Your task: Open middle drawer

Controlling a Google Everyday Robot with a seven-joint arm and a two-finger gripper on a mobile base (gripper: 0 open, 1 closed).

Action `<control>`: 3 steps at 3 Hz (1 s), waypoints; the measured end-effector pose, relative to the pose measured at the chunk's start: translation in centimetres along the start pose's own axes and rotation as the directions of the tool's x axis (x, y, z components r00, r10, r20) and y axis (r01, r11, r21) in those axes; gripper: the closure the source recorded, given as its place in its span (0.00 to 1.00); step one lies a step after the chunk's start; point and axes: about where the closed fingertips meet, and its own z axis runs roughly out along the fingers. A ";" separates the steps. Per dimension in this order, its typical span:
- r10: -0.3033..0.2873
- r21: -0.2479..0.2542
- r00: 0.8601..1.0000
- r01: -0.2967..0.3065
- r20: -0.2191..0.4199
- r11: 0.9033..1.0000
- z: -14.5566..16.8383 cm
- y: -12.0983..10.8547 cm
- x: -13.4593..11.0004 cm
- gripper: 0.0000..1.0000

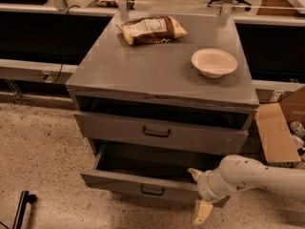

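Note:
The middle drawer [119,184] is the grey one pulled well out of the cabinet, its dark inside showing. Its small dark loop handle [152,191] sits at the centre of the front. My gripper [198,194] is at the right end of that front, to the right of the handle. It is open and empty, one finger [194,173] up by the drawer's top edge and the other hanging below the front. My white arm [257,174] comes in from the right. The taller-fronted drawer [205,138] above is partly open. The lowest drawer is hidden.
A snack bag [151,29] and a white bowl [214,62] lie on the grey cabinet top [143,68]. An open cardboard box [276,135] stands on the floor right of the cabinet. A dark object [21,211] lies on the speckled floor at the lower left.

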 end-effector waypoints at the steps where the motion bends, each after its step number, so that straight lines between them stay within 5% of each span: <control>1: 0.053 -0.085 0.999 -0.053 -0.001 0.995 1.8 1.5 1.7 0.18; 2: 0.088 -0.186 0.996 -0.086 0.002 0.979 2.6 3.7 2.4 0.25; 3: 0.088 -0.186 0.996 -0.086 0.002 0.979 2.2 3.6 2.2 0.23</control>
